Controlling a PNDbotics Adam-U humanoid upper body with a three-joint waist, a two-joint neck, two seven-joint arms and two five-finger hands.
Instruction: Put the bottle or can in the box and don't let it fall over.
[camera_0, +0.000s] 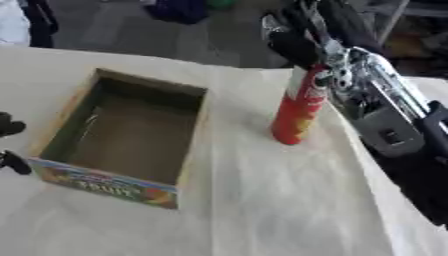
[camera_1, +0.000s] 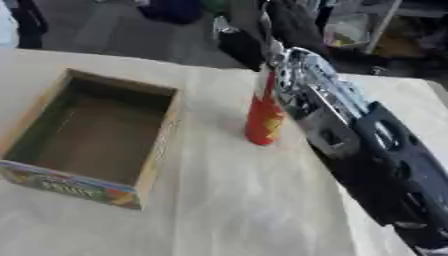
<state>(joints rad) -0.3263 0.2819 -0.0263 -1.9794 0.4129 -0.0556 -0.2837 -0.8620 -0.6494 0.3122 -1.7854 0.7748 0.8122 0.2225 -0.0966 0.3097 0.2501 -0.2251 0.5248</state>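
The robot's right hand (camera_0: 302, 47) is held open at the top of a tall red can (camera_0: 297, 112) standing upright on the desk (camera_0: 262, 210), the open cardboard box (camera_0: 188, 150) sitting empty to the hand's left.

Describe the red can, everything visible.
The red can is a tall, slim cylinder, mostly red with yellow-orange print low on its side and a pale band near the top; the material cannot be told. It stands upright on the pale table cover, to the right of the open cardboard box and apart from it. The right hand is held open at the can's top. The label text is unreadable.
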